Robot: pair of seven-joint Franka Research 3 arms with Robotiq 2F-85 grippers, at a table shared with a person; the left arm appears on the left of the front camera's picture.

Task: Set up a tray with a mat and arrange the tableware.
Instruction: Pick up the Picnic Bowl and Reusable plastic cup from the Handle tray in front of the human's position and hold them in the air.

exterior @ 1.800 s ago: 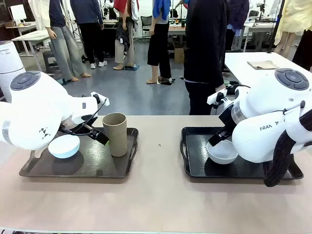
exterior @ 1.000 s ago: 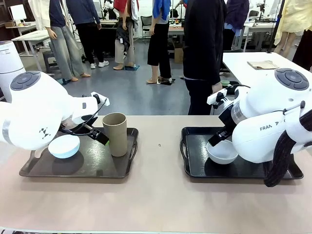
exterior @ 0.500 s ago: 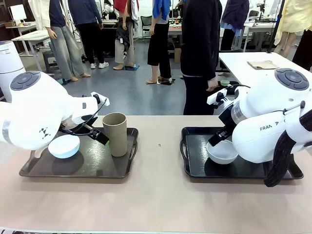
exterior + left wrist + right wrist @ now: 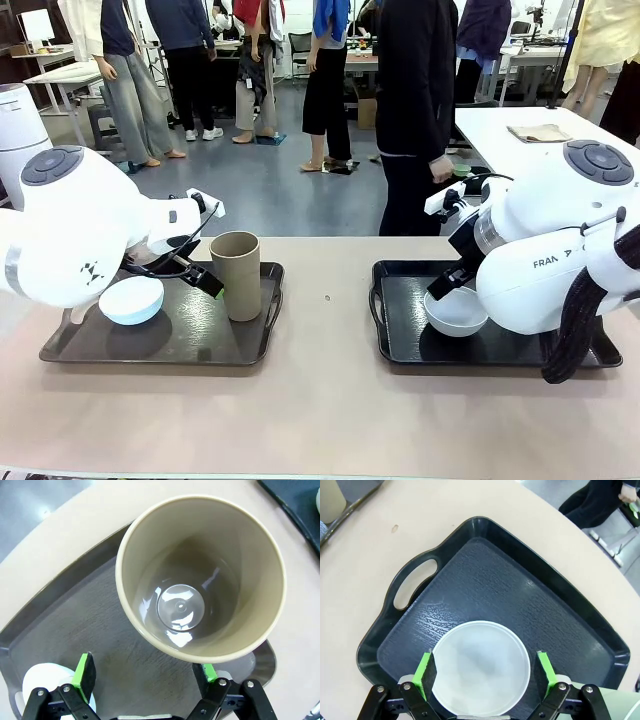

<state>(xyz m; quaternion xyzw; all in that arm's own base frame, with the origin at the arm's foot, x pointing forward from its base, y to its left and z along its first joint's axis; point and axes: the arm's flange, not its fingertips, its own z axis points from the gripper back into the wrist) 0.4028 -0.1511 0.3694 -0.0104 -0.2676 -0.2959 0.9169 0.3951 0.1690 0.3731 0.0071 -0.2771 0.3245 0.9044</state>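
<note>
The tan cup (image 4: 200, 575) stands upright at the right end of the left tray (image 4: 250, 347). From the left wrist it sits just ahead of the left gripper (image 4: 146, 672), off toward one finger. That green pad (image 4: 207, 672) is right against the cup's wall, while the other pad is well clear of it. The pale blue bowl (image 4: 131, 299) rests on the same tray, on the other side of the gripper from the cup.

On the right tray (image 4: 415, 582) the white bowl (image 4: 480, 665) lies flat at the near left, between the fingers of the right gripper (image 4: 485, 675).

Since the earlier pictures, nothing on the table (image 4: 320, 420) has moved, and both arms stay where they were. Only the person (image 4: 415, 100) in dark clothes at the far side has shifted a little, one hand (image 4: 441, 171) hanging at the hip.

The left gripper is spread wide and has hold of nothing. The right gripper is also spread wide, a pad on each side of the white bowl's rim. One pad is at the rim and the other is slightly apart, so it straddles the bowl without clamping it.
</note>
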